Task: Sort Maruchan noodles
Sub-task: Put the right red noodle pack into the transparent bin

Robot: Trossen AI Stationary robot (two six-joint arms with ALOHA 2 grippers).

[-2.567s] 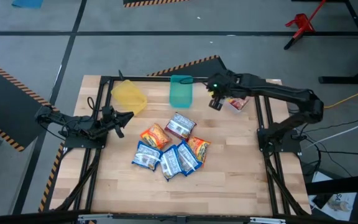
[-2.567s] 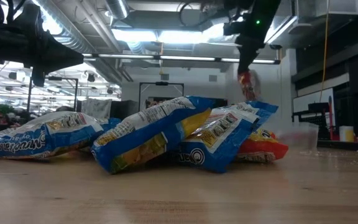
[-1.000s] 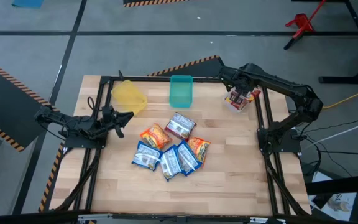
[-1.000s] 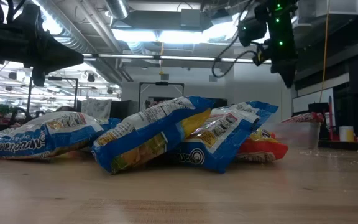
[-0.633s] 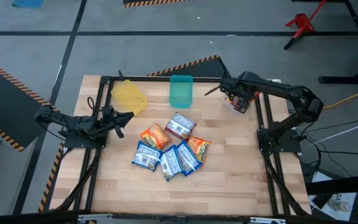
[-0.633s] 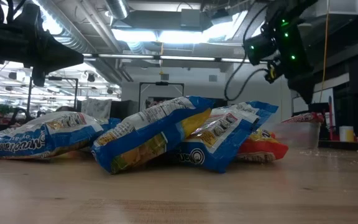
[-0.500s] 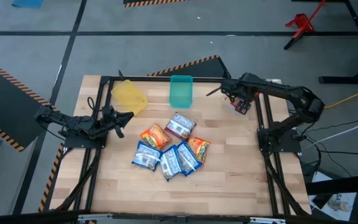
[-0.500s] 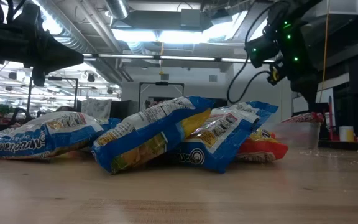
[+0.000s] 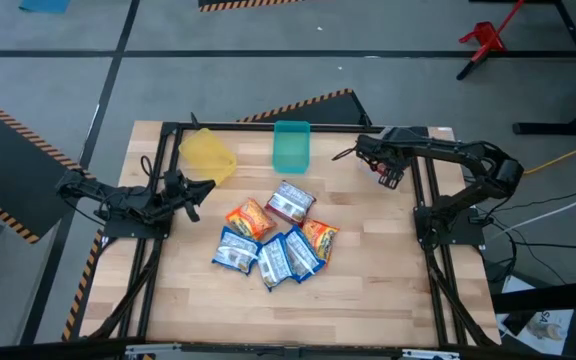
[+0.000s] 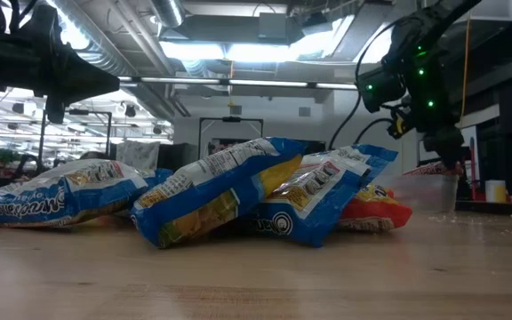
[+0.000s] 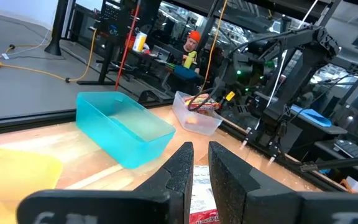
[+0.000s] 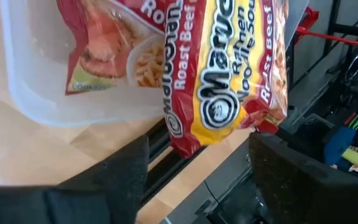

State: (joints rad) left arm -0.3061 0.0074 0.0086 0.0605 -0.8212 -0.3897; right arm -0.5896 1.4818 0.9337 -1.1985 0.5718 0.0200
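Right gripper (image 9: 388, 176) hovers directly over the clear plastic bin (image 12: 36, 93), fingers spread and released, nothing between them. Two red Roast Beef Maruchan packets (image 12: 225, 68) lie in that bin, the upper one overhanging its rim. Six more Maruchan packets (image 9: 273, 238), blue-and-white, orange and dark red, lie heaped on the wooden table (image 9: 368, 290) near the teal bin (image 9: 290, 146). Left gripper (image 9: 190, 193) waits beside the yellow bin (image 9: 206, 155), fingers nearly closed, empty.
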